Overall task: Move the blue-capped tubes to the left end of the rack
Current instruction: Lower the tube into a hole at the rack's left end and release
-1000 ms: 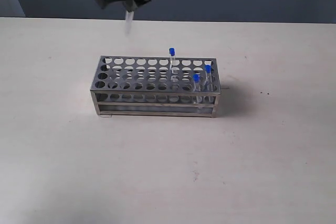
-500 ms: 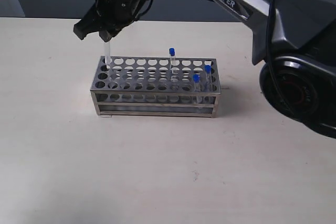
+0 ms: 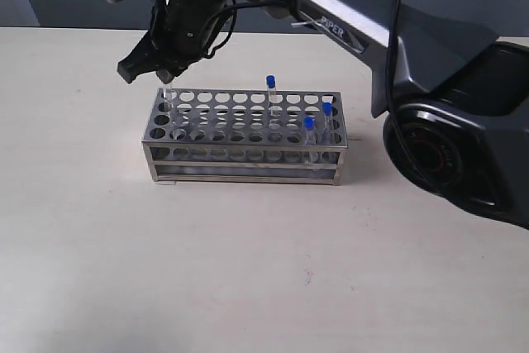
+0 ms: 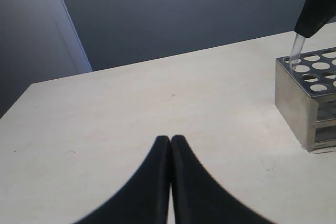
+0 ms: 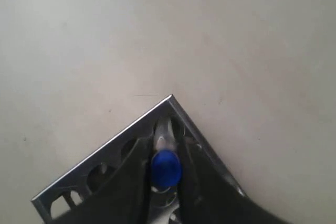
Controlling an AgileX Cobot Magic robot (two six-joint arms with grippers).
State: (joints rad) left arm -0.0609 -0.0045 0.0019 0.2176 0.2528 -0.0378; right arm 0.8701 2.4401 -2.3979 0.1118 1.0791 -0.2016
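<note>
Your right hand (image 5: 164,153), closed on a blue-capped tube (image 5: 166,169), came down to the left end of the rack (image 3: 240,155) and the tube entered the corner hole, so I think this one was nearly placed

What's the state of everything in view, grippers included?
rack, upright, most holes empty.
held tube, upright, tip in the rack's left corner hole, not released.
right gripper, shut on held tube.
back tube, seated upright, right of middle.
front tube, seated near the right end.
end tube, seated at the right end.
left gripper, shut, empty, clear of the rack.
</note>
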